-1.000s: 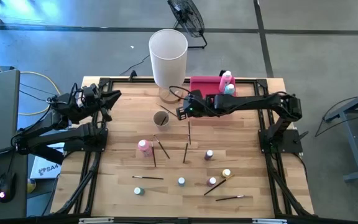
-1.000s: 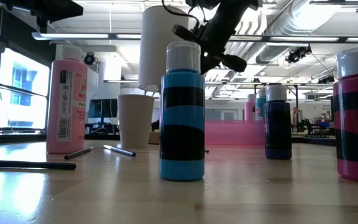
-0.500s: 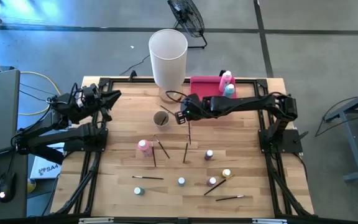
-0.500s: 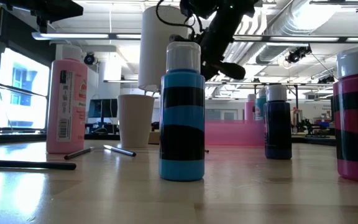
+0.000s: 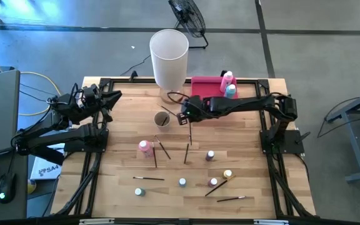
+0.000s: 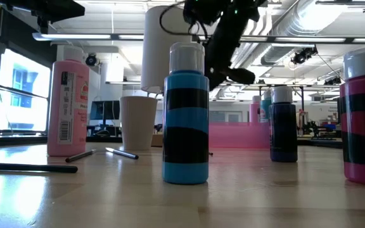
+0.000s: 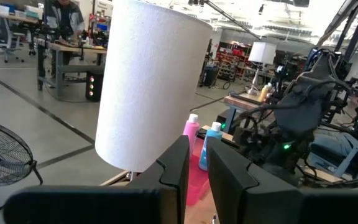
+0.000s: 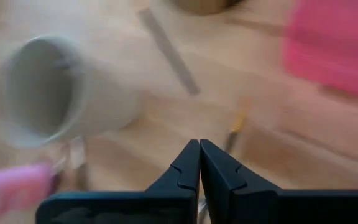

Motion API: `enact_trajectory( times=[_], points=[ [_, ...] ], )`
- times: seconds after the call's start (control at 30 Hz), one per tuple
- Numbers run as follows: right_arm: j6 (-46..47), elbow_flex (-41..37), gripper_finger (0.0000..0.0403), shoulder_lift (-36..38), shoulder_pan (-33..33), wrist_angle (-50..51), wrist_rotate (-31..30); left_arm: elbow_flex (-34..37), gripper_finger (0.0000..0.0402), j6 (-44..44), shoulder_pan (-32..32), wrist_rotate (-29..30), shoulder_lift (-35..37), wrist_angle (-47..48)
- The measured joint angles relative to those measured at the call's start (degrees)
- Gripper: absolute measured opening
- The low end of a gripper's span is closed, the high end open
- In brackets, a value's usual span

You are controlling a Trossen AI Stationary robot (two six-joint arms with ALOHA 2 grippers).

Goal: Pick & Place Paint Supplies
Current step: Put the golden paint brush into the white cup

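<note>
My right gripper [image 5: 183,117] hangs shut above the table, just right of a small paper cup [image 5: 162,119], pointing steeply down with nothing visible between its fingers [image 8: 199,149]. A thin dark paintbrush [image 5: 190,132] lies on the wood just beyond its tips. Several more brushes [image 5: 164,149] and tiny capped paint bottles [image 5: 210,154] lie scattered toward the near edge, and a taller pink bottle [image 5: 144,147] stands left of them. A pink bottle [image 5: 228,78] and a teal bottle [image 5: 231,89] stand in the pink tray [image 5: 206,83]. My left gripper [image 7: 194,168] waits raised at the far left, a narrow gap between its fingers.
A tall white cylinder [image 5: 169,55] stands at the far edge beside the tray, close behind my right arm. In the low view a blue-striped bottle [image 6: 185,126] stands nearest, with a dark one [image 6: 283,123] and a pink-striped one [image 6: 363,120] to the right. Black frame rails run along both table sides.
My right gripper has sunk a little toward the table beside the cup and tipped further downward, staying shut. The brushes and bottles lie where they were.
</note>
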State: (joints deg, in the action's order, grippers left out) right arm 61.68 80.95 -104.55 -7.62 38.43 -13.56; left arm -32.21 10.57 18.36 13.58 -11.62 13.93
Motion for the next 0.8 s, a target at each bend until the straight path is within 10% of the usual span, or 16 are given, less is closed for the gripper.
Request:
enact_trajectory(
  times=[0.47, 0.8],
  points=[
    [0.0, 0.0, 0.0123, -6.3, 0.0, -2.9, 1.5, 0.0, 0.0054, 0.0, 0.0, 0.4, 0.0, 0.4],
    [4.5, 0.0, 0.0119, -11.0, -0.3, -3.7, -4.5, 0.0, 0.0054, 0.0, 0.0, 0.5, 0.0, 0.5]
  ],
)
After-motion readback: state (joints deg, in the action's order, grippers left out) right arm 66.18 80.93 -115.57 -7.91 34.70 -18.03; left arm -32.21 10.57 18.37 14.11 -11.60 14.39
